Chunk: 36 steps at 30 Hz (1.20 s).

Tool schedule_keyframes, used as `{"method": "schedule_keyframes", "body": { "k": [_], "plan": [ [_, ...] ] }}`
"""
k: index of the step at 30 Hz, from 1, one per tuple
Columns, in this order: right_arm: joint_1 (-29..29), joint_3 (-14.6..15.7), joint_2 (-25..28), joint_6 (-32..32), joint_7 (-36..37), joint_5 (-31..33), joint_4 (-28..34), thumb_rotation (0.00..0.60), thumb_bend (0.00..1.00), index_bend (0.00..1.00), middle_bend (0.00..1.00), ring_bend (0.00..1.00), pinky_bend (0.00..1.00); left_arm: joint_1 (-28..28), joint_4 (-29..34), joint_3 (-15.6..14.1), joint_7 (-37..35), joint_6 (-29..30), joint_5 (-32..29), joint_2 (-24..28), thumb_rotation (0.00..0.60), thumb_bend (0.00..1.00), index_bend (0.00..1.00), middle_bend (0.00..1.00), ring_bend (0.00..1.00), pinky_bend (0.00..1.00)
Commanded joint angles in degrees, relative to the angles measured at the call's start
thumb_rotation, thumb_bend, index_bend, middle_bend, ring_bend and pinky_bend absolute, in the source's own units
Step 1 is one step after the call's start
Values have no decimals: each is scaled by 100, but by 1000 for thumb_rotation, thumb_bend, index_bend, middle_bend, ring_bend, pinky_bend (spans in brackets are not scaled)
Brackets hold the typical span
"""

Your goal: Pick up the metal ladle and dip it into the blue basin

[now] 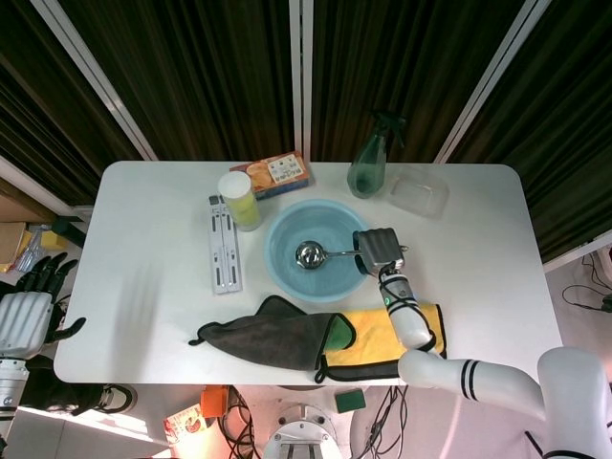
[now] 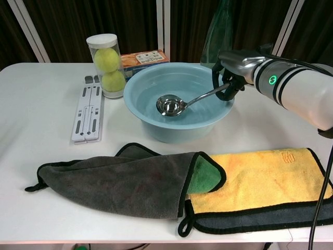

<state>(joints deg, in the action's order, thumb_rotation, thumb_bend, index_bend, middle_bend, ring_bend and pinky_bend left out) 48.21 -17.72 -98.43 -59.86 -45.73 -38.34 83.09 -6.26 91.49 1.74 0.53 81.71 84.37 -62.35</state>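
Note:
The metal ladle (image 2: pixel 172 105) (image 1: pixel 310 254) has its bowl down inside the blue basin (image 2: pixel 145 86) (image 1: pixel 281 273), which holds water. Its handle slopes up to the right over the basin's rim. My right hand (image 2: pixel 235 70) (image 1: pixel 380 251) grips the handle's end just above that rim. My left hand (image 1: pixel 29 311) hangs beyond the table's left edge, fingers apart, holding nothing; only the head view shows it.
A clear tube of tennis balls (image 2: pixel 105 65), an orange box (image 2: pixel 146 58) and a green spray bottle (image 1: pixel 368 163) stand behind the basin. A white folded stand (image 2: pixel 88 113) lies to its left. Grey (image 2: pixel 119 179) and yellow cloths (image 2: pixel 260 179) cover the front edge. A clear container (image 1: pixel 418 192) sits at the back right.

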Motion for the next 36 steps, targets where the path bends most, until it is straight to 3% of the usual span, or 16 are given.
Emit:
{"method": "schedule_keyframes", "body": {
  "k": [1,19,36],
  "plan": [
    [67,-22,100,35,-92,282,140,600,583,901,751,751,864,-7,2,-4,0,-14,1,0,600,142,126,42,20,183],
    [391,-205,727,-287,-269,1355,1170,600,591,901,751,751,864,-42,-5,-12,38,-89,-26,-19,600,141,126,42,20,184],
    [940,-648,1715,-730,-461,2871,2579,600,598,896,751,751,864,-81,-5,-20,107,-176,-72,-41,600,142,126,42,20,184]
  ]
}}
